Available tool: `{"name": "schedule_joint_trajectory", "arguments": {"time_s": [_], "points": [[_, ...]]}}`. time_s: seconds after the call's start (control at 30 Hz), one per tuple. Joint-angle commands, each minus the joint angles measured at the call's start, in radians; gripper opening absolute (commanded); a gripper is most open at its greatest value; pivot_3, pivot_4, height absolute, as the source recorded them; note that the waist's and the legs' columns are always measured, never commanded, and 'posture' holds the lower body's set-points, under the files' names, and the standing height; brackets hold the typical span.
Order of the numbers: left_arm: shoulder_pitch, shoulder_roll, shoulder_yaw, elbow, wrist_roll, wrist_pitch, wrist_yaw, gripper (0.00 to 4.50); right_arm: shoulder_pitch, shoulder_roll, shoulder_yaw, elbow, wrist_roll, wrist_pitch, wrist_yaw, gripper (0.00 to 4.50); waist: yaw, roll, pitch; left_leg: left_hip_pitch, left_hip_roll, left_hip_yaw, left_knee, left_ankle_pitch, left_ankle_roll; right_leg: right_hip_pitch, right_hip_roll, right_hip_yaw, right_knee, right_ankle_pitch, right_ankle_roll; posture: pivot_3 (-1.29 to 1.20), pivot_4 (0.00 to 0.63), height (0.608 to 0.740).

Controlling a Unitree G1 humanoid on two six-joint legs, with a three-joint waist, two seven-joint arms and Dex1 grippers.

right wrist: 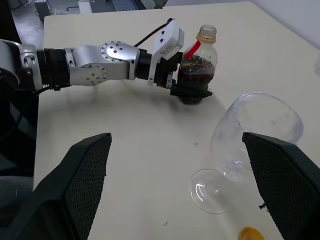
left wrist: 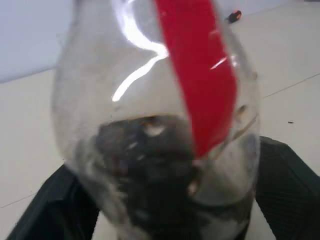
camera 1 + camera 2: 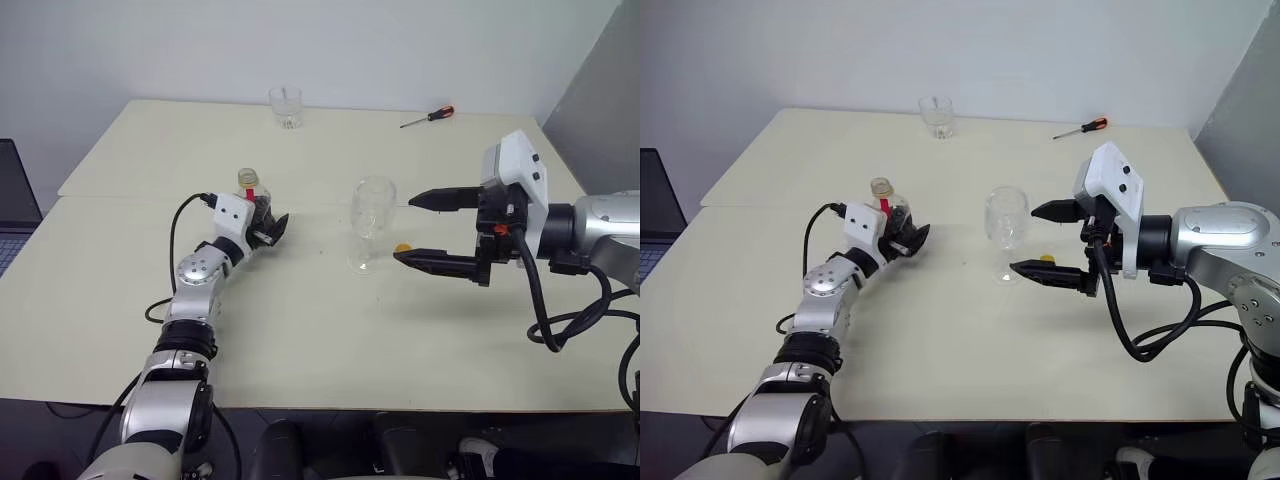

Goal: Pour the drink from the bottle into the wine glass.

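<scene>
The bottle [image 1: 198, 60] stands upright on the table, left of the wine glass [image 3: 371, 215]. Its mouth is uncapped, and the dark drink [image 2: 150, 170] fills its lower part under a red label strip. My left gripper [image 3: 264, 222] reaches in level, one finger closing in on each side of the bottle's body. The empty wine glass stands upright at the table's middle. Just right of it, at bowl height, my right gripper [image 3: 404, 230] hangs open with nothing between its fingers.
A small yellow cap [image 3: 401, 248] lies on the table beside the wine glass foot. A short clear tumbler [image 3: 286, 107] and a red-handled screwdriver [image 3: 428, 117] sit near the far edge. A laptop [image 3: 15, 200] stands off the left side.
</scene>
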Motion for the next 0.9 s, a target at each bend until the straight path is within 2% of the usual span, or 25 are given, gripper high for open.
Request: {"name": "schedule_joint_trajectory", "arguments": {"time_s": [0.03, 0.17, 0.23, 0.3, 0.47, 0.77, 0.9], "points": [[-0.008, -0.014, 0.003, -0.054, -0.01, -0.012, 0.004, 2.91, -0.005, -0.02, -0.017, -0.028, 0.001, -0.017, -0.011, 4.5, 0.0, 0.0, 0.0, 0.0, 0.0, 0.0, 0.0, 0.0, 0.0, 0.0, 0.0, 0.0, 0.0, 0.0, 0.0, 0.0, 0.15, 0.74], [0.007, -0.021, 0.006, -0.079, -0.013, -0.001, 0.006, 1.62, 0.006, -0.036, -0.032, -0.029, 0.001, -0.015, -0.018, 4.5, 0.0, 0.0, 0.0, 0.0, 0.0, 0.0, 0.0, 0.0, 0.0, 0.0, 0.0, -0.001, 0.0, 0.0, 0.0, 0.0, 0.15, 0.74], [0.005, -0.019, 0.01, -0.084, -0.016, 0.002, 0.003, 1.24, 0.01, -0.044, -0.04, -0.026, 0.001, -0.018, -0.02, 4.5, 0.0, 0.0, 0.0, 0.0, 0.0, 0.0, 0.0, 0.0, 0.0, 0.0, 0.0, 0.0, 0.0, 0.0, 0.0, 0.0, 0.15, 0.74], [-0.006, -0.015, 0.015, -0.083, -0.02, 0.004, 0.002, 1.08, 0.015, -0.052, -0.048, -0.021, -0.001, -0.021, -0.023, 4.5, 0.0, 0.0, 0.0, 0.0, 0.0, 0.0, 0.0, 0.0, 0.0, 0.0, 0.0, -0.001, 0.0, 0.0, 0.0, 0.0, 0.15, 0.74], [-0.079, -0.003, 0.012, -0.109, -0.03, 0.033, -0.026, 0.98, 0.07, -0.079, -0.098, 0.002, -0.013, -0.036, -0.037, 4.5, 0.001, -0.001, 0.001, -0.001, 0.0, -0.001, 0.0, 0.0, 0.0, 0.0, 0.0, -0.002, 0.0, 0.0, 0.0, 0.0, 0.15, 0.74], [-0.261, 0.078, -0.065, -0.085, 0.068, -0.074, -0.097, 0.92, 0.26, 0.12, -0.332, -0.026, 0.018, -0.235, -0.163, 4.5, 0.002, -0.003, 0.002, -0.006, -0.002, -0.006, 0.003, 0.0, 0.0, 0.0, 0.001, -0.009, 0.0, 0.0, 0.0, 0.0, 0.15, 0.74], [-0.373, 0.086, -0.102, 0.003, 0.099, -0.153, -0.145, 0.9, 0.452, 0.183, -0.358, -0.093, -0.049, -0.329, -0.189, 4.5, 0.006, -0.003, 0.002, -0.007, -0.003, -0.009, 0.003, 0.0, 0.0, 0.0, 0.002, -0.013, -0.001, 0.0, 0.0, 0.0, 0.15, 0.74]]}}
